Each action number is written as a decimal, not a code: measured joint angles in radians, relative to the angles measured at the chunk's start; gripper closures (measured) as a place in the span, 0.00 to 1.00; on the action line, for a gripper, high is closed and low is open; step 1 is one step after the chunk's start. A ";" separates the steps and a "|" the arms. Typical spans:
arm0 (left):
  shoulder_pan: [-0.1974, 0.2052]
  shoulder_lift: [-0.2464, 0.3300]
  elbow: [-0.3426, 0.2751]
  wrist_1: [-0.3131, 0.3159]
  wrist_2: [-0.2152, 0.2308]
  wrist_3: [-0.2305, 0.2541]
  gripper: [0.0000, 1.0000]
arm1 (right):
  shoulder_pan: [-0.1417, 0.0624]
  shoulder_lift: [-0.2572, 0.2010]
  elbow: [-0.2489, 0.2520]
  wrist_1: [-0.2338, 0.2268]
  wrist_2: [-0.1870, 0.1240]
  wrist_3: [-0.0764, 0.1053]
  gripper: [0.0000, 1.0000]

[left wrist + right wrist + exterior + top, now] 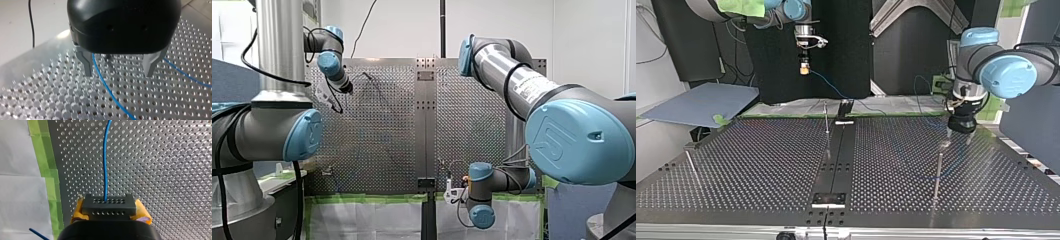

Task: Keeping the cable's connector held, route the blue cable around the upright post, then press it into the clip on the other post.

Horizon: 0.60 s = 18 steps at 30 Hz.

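Note:
My right gripper (110,210) has its yellow pads shut on the dark grey connector (109,203). The blue cable (105,165) leaves the connector and runs ahead over the perforated plate. In the top view this gripper (805,69) hangs high at the back left, and the cable (833,90) drops from it toward the table's middle. My left gripper (118,75), black with metal fingers, stands open. The cable (105,85) passes between its fingers, close to one of them. In the top view it (959,135) hovers just over the top of a thin upright post (938,170) at the right.
A second thin post (826,120) stands near the table's middle at the back, and a third (691,165) at the top view's left edge. Green tape (47,170) lines the plate's edge beside my right gripper. A grey board (701,102) lies off the table's back left.

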 joint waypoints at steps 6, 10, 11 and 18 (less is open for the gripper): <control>-0.010 0.057 -0.021 -0.019 -0.001 0.015 0.02 | 0.000 -0.001 -0.008 0.021 -0.004 0.001 1.00; -0.019 0.094 -0.031 -0.029 -0.008 0.043 0.02 | -0.001 -0.001 -0.010 0.023 -0.011 0.009 1.00; -0.023 0.105 -0.033 -0.034 -0.015 0.052 0.02 | -0.001 -0.001 -0.010 0.023 -0.017 0.010 1.00; -0.054 0.162 -0.034 -0.068 -0.065 0.108 0.02 | 0.004 -0.001 -0.010 0.008 -0.066 0.012 1.00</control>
